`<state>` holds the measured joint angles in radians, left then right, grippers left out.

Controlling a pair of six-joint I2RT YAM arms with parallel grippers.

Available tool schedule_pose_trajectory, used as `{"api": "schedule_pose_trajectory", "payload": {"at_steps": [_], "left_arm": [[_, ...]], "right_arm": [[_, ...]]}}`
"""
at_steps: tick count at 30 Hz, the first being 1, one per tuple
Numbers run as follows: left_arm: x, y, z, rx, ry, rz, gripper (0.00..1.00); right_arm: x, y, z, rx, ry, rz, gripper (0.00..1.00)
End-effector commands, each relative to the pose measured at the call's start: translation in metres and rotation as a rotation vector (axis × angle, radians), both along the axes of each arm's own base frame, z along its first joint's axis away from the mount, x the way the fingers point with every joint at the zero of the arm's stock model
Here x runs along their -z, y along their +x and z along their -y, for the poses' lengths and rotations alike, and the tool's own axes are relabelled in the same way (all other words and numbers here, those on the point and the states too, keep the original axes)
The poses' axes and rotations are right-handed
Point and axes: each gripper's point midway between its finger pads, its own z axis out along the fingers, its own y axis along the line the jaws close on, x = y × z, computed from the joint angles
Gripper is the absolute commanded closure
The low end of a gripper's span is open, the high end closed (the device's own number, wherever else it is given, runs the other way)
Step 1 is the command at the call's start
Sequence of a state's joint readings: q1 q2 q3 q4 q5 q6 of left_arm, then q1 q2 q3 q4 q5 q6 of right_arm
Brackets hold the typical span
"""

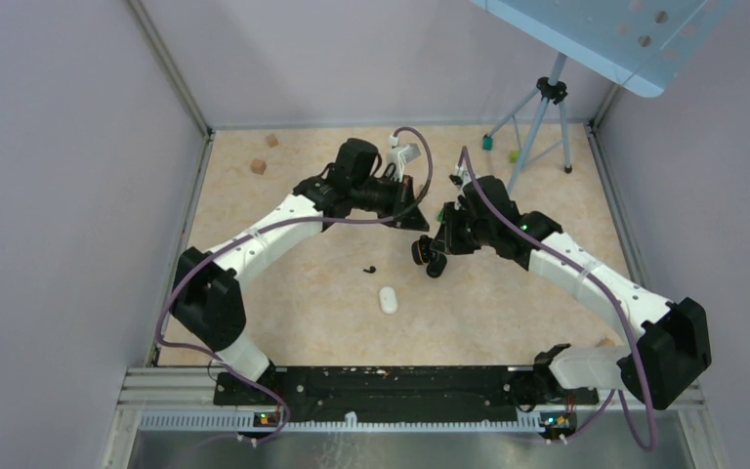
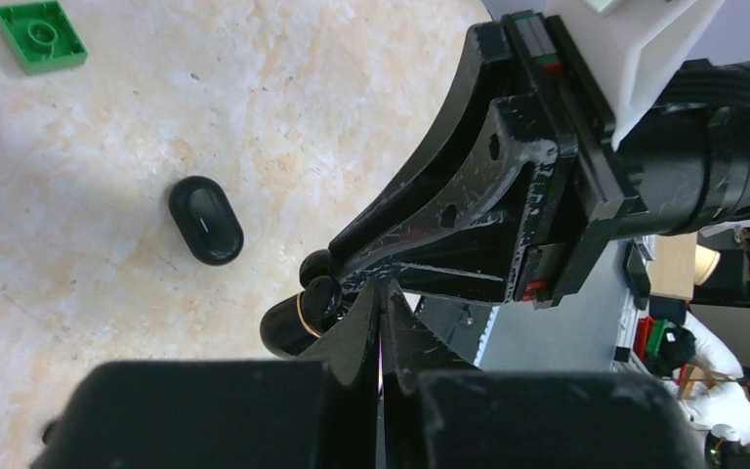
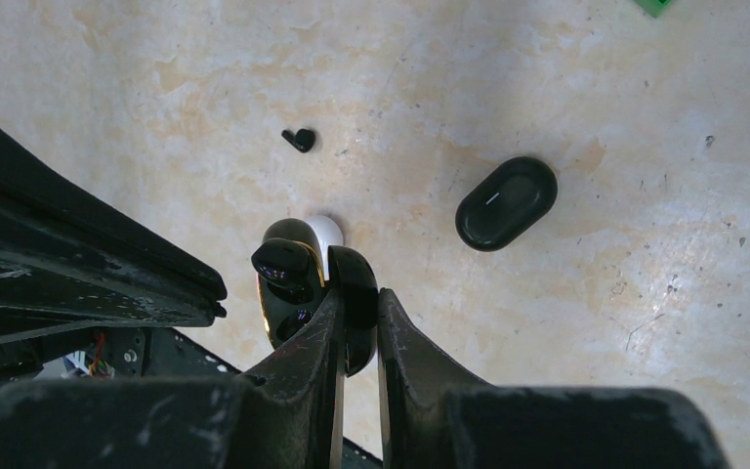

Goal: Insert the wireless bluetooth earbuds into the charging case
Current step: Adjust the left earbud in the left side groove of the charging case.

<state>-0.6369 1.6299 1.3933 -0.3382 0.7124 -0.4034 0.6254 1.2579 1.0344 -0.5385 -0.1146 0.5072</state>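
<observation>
The black charging case point(image 3: 288, 293) hangs open above the table, gold-rimmed, with one black earbud point(image 3: 283, 262) sitting in its upper well. My right gripper point(image 3: 358, 293) is shut on the case's raised lid point(image 3: 354, 283). In the left wrist view the same case point(image 2: 285, 330) and its seated earbud point(image 2: 322, 296) show just left of my left gripper point(image 2: 383, 289), whose jaws are pressed together with nothing between them. A second small black earbud point(image 1: 368, 270) lies loose on the table, also visible as a black earbud point(image 3: 300, 140) from the right wrist.
A closed black oval case point(image 3: 506, 202) lies on the table to the right. A white oval case point(image 1: 388, 299) lies nearer the bases. Wooden blocks point(image 1: 258, 166) sit at the back left, a tripod point(image 1: 545, 117) at the back right, a green block point(image 2: 39, 36) nearby.
</observation>
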Motion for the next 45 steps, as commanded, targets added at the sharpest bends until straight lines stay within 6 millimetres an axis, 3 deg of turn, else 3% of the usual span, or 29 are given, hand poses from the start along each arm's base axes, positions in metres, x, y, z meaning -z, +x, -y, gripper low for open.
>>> {"api": "schedule_pose_trajectory", "payload": {"at_steps": [1, 8, 15, 20, 23, 26, 33, 45], "left_arm": [[0.0, -0.003, 0.003, 0.016, -0.024, -0.019, 1.0], [0.01, -0.012, 0.001, 0.036, -0.014, -0.062, 1.0], [0.001, -0.018, -0.004, 0.039, -0.025, -0.049, 1.0], [0.0, 0.009, -0.015, -0.146, 0.029, 0.022, 1.0], [-0.008, 0.017, -0.016, -0.178, 0.021, 0.056, 1.0], [-0.003, 0.02, -0.014, -0.161, 0.025, 0.053, 1.0], [0.017, 0.008, -0.006, -0.058, 0.043, -0.033, 1.0], [0.014, -0.001, -0.007, -0.01, 0.038, 0.0, 1.0]], "right_arm": [[-0.016, 0.003, -0.004, -0.001, 0.037, 0.059, 1.0], [-0.018, 0.006, 0.0, 0.02, 0.036, 0.079, 1.0], [-0.016, 0.004, -0.001, 0.018, 0.041, 0.071, 1.0], [-0.014, 0.003, -0.002, 0.014, 0.045, 0.064, 1.0], [-0.015, 0.003, 0.0, 0.029, 0.042, 0.069, 1.0], [-0.019, 0.004, 0.001, 0.04, 0.051, 0.08, 1.0], [-0.018, 0.005, 0.001, 0.044, 0.052, 0.075, 1.0], [-0.017, 0.004, 0.0, 0.039, 0.049, 0.066, 1.0]]}}
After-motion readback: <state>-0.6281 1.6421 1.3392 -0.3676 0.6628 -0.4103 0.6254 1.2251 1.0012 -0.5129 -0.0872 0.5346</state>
